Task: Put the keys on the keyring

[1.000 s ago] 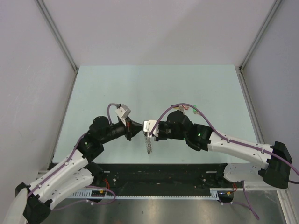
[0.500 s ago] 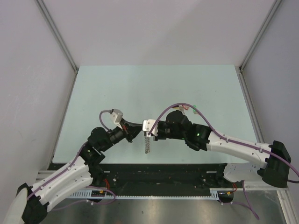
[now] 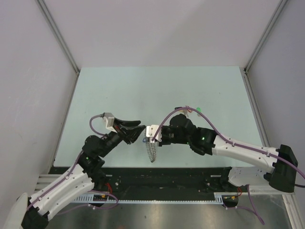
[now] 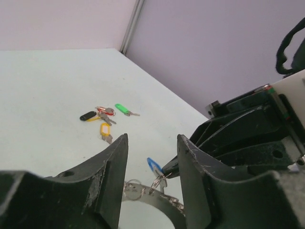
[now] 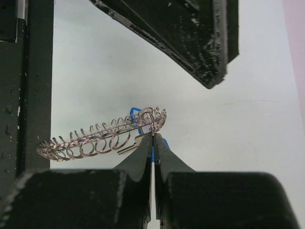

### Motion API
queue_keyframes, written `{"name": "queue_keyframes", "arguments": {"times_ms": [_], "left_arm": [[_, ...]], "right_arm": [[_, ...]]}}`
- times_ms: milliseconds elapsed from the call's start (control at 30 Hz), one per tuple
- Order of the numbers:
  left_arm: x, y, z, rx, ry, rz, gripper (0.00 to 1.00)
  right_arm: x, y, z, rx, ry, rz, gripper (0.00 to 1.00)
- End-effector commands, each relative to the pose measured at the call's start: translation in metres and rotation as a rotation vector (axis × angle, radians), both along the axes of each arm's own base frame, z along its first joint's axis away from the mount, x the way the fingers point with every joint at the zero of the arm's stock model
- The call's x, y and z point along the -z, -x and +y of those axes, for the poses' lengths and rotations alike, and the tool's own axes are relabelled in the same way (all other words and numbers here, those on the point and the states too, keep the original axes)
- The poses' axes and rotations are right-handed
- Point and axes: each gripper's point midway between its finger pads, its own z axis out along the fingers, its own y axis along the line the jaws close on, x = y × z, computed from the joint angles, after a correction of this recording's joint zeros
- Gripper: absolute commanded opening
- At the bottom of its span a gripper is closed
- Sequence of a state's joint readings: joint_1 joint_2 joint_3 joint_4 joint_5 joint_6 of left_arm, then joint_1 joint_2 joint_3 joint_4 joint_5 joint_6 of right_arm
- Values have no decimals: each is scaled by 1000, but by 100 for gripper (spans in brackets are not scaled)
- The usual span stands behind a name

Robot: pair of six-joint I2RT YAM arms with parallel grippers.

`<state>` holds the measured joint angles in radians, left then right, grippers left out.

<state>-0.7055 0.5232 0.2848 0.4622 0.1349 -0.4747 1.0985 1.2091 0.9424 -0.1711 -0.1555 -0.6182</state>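
The keyring [image 5: 90, 142], a grey coil of small wire loops, hangs from my right gripper [image 5: 153, 135], which is shut on its rim. A blue key [image 4: 153, 165] sits at that pinch point, its blade [image 5: 127, 146] sticking out beside the jaws. In the top view the keyring [image 3: 151, 152] dangles below the right gripper [image 3: 148, 137]. My left gripper [image 4: 152, 138] stands open just left of it with nothing between its fingers, also seen in the top view as the left gripper [image 3: 140, 127]. Loose keys lie on the table: black [image 4: 87, 116], red [image 4: 104, 110], green [image 4: 122, 109], yellow [image 4: 105, 129].
The pale green table [image 3: 119, 90] is walled by grey panels on three sides. The loose keys [image 3: 192, 111] lie just behind my right arm's wrist. A black rail [image 3: 162, 179] runs along the near edge between the arm bases.
My left gripper has opened and risen a little, staying just beside the keyring. The right gripper has stayed shut on the ring, which hangs in about the same place.
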Motion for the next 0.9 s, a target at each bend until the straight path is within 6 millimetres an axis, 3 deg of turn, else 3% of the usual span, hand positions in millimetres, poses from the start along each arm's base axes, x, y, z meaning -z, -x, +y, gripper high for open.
{"name": "queue_keyframes", "arguments": {"times_ms": [0,33,100,133,200,233,267,300,367,700,867], "left_arm": [[-19,-2,9,-25,-122,-89,53],[-6,-3,10,-16,-192,-53,53],[-15,-5,12,4,-274,-99,55],[1,1,7,81,-336,-58,56],[-3,3,6,150,-416,-92,56],[10,13,3,229,-464,-51,56],[21,11,2,271,-537,-67,56],[15,13,0,297,-560,-83,56],[33,20,-3,396,-635,-79,55],[45,35,-22,671,-706,-134,46],[42,35,-33,709,-718,-168,42]], "right_arm": [[-37,1,0,-20,-82,-76,0],[-37,1,-1,-19,-81,-78,0],[-38,1,-2,-20,-78,-83,0],[-40,1,-3,-18,-82,-85,0],[-39,1,-4,-22,-77,-87,0],[-39,2,-5,-21,-77,-85,0],[-39,3,-4,-26,-77,-87,0],[-40,3,-6,-25,-75,-86,0],[-41,4,-6,-27,-78,-89,0],[-41,8,-5,-47,-76,-84,0],[-40,9,-6,-52,-74,-83,0]]}}
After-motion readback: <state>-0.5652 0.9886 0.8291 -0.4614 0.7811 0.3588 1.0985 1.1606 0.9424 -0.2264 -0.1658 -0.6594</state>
